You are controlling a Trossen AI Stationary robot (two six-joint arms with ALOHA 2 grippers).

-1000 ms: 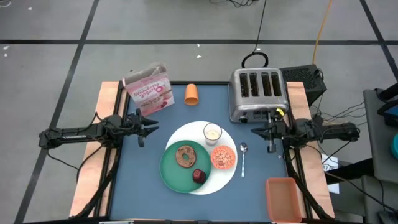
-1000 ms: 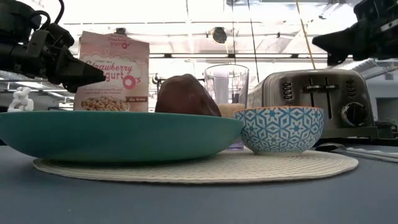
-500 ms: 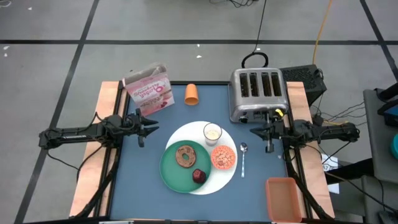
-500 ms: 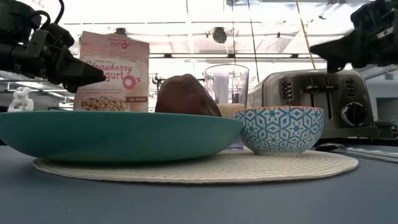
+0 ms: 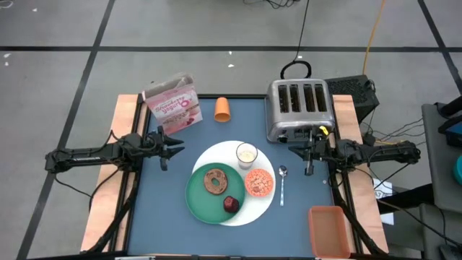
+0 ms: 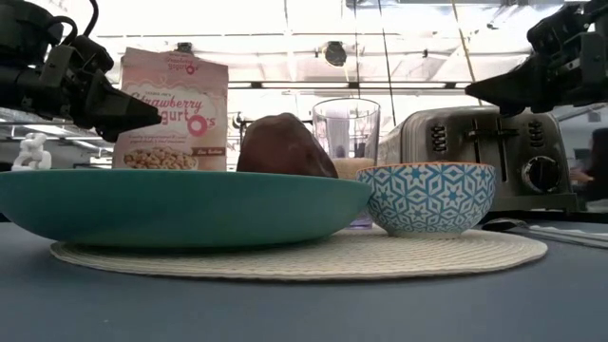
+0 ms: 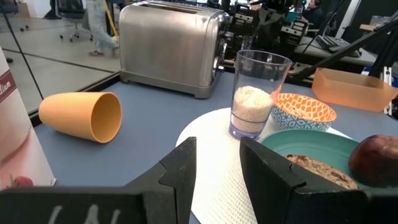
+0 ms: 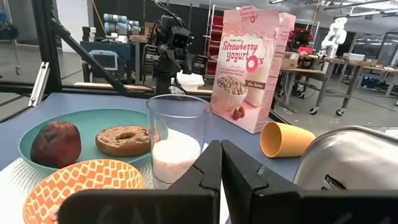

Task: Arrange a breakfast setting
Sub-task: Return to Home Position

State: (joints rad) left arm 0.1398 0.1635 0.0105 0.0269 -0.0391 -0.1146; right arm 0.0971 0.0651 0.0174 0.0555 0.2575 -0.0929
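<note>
A white round placemat [image 5: 267,206] lies at the table's middle. On it stand a green plate [image 5: 198,198] with a brown bagel [image 5: 215,181] and a dark red fruit [image 5: 230,204], a glass [image 5: 247,154] part-filled with white, and an orange-patterned bowl [image 5: 259,183]. A metal spoon [image 5: 282,184] lies at the mat's right edge. My left gripper [image 5: 175,148] hovers open left of the mat, clear of the table [image 6: 142,112]. My right gripper [image 5: 292,150] hovers shut right of the glass, in front of the toaster [image 6: 470,90].
A silver toaster [image 5: 299,108] stands at the back right. A pink cereal box [image 5: 173,103] stands at the back left, with an orange cup [image 5: 222,109] on its side beside it. An orange tray [image 5: 332,231] sits at the front right corner.
My right gripper has crept toward the table's left, toward the glass, and sunk a little. It has stayed shut.
</note>
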